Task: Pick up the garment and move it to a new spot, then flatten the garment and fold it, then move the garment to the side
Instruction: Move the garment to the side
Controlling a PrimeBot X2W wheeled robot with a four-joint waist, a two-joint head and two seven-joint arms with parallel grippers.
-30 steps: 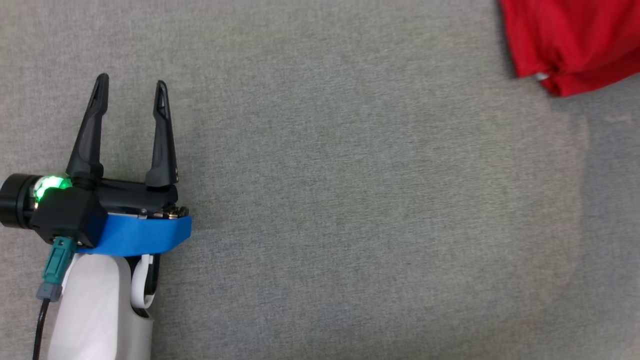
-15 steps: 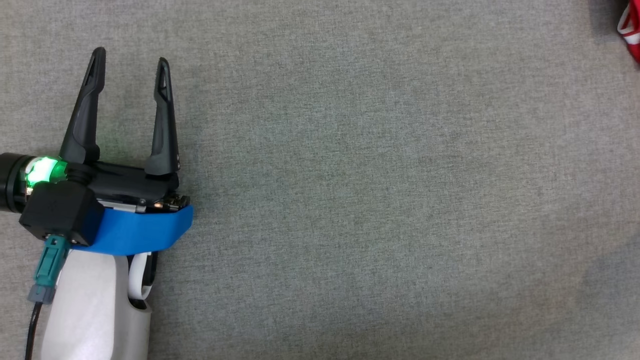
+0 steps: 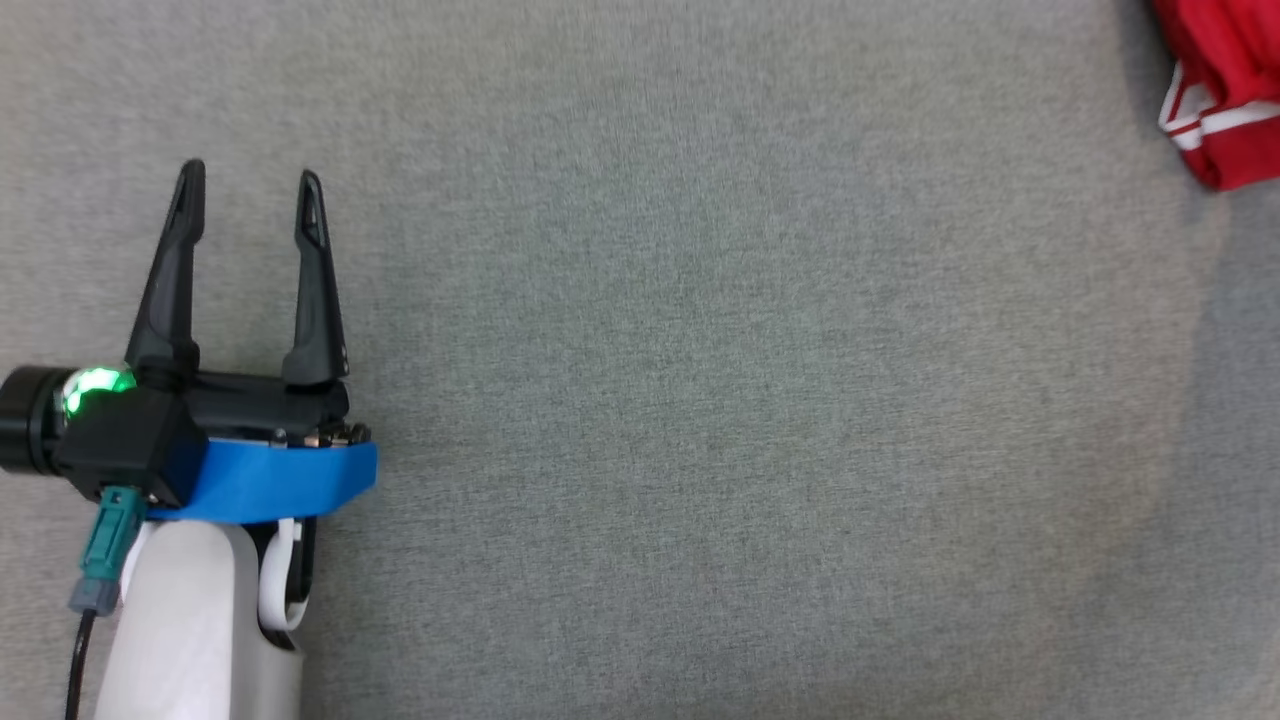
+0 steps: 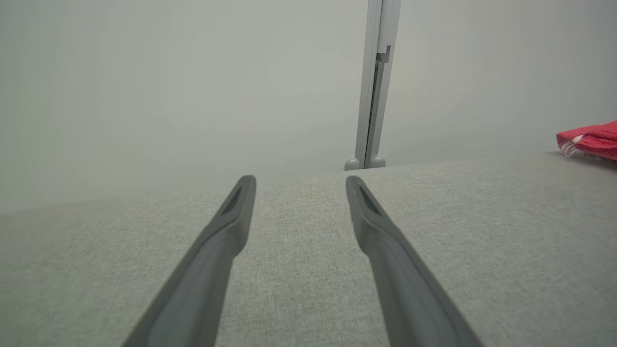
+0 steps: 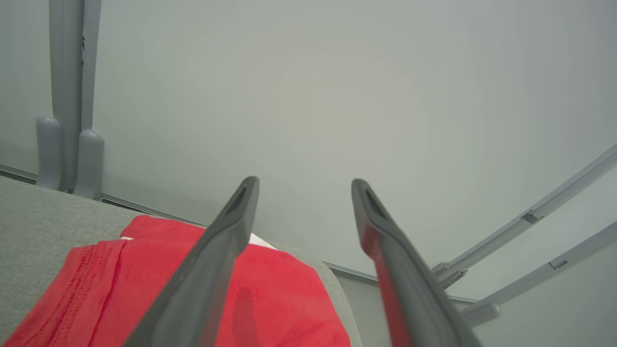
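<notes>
The garment is red with white stripes at one hem and lies bunched at the top right corner of the head view. My left gripper stands open at the lower left, far from the garment, with nothing between its fingers. In the left wrist view the left gripper hovers low over the grey cloth surface, and the garment shows at the far right. My right gripper is open just above the garment, which lies under its left finger. Nothing sits between the jaws.
A grey fabric surface spreads across the head view. In the wrist views a pale upright post stands at its far edge before a plain wall. Beyond the garment the surface ends at a rounded corner, with slanted metal rails past it.
The head view has shifted, so the camera moved. The garment's visible part at the top right is smaller than a second ago and shows a white-striped hem. My left gripper stays open.
</notes>
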